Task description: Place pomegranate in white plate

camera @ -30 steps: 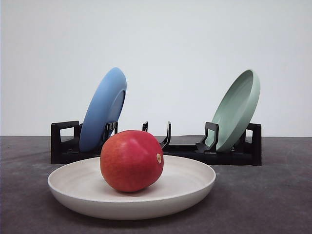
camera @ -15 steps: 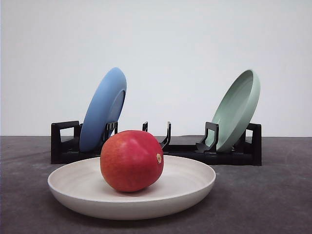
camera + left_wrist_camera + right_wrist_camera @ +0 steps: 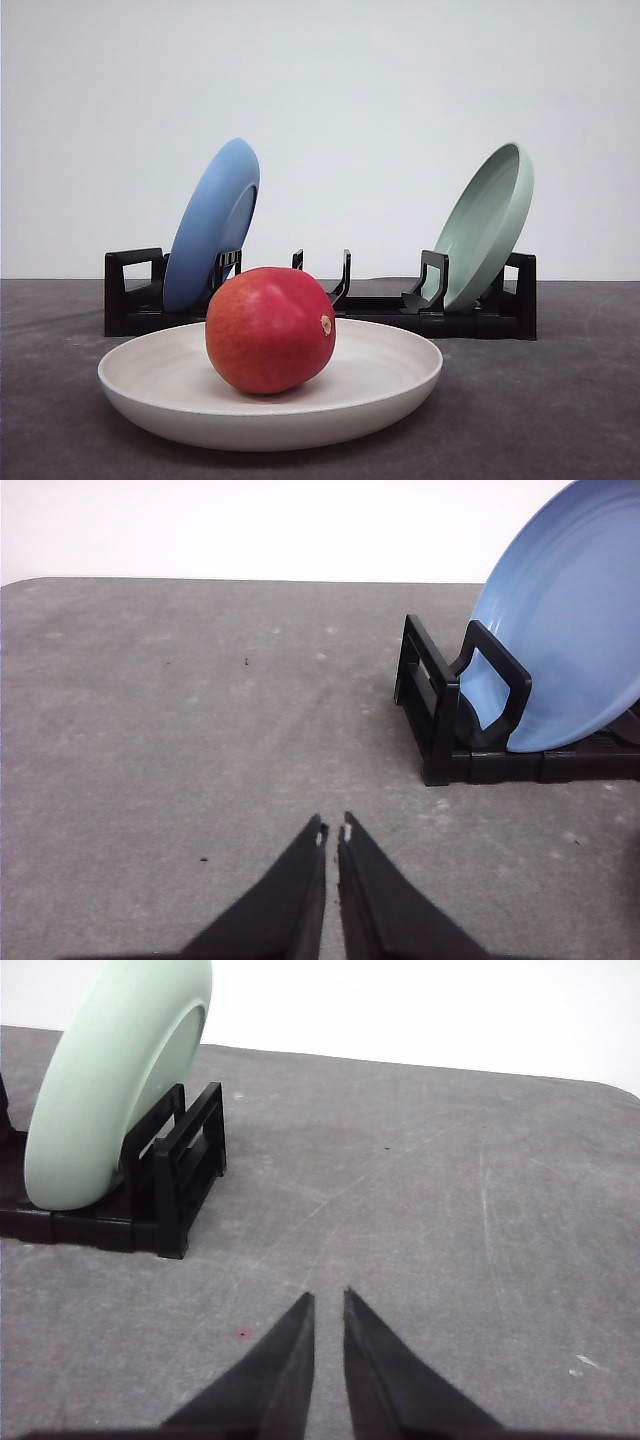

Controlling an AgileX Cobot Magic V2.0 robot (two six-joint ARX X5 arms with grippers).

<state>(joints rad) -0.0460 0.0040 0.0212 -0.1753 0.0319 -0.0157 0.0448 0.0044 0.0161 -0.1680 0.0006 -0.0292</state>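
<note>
The red pomegranate (image 3: pixel 270 329) rests in the middle of the white plate (image 3: pixel 390 385), which lies flat on the grey table at the front. Its tan nub faces right. No gripper touches it. My left gripper (image 3: pixel 333 833) hovers over bare table near the rack's left end, its fingers almost together with nothing between them. My right gripper (image 3: pixel 327 1300) hangs over bare table off the rack's right end, fingers likewise nearly closed and empty.
A black dish rack (image 3: pixel 130 295) stands behind the white plate. A blue plate (image 3: pixel 212 225) leans in its left slot and a pale green plate (image 3: pixel 487 225) in its right slot. A white wall closes off the back.
</note>
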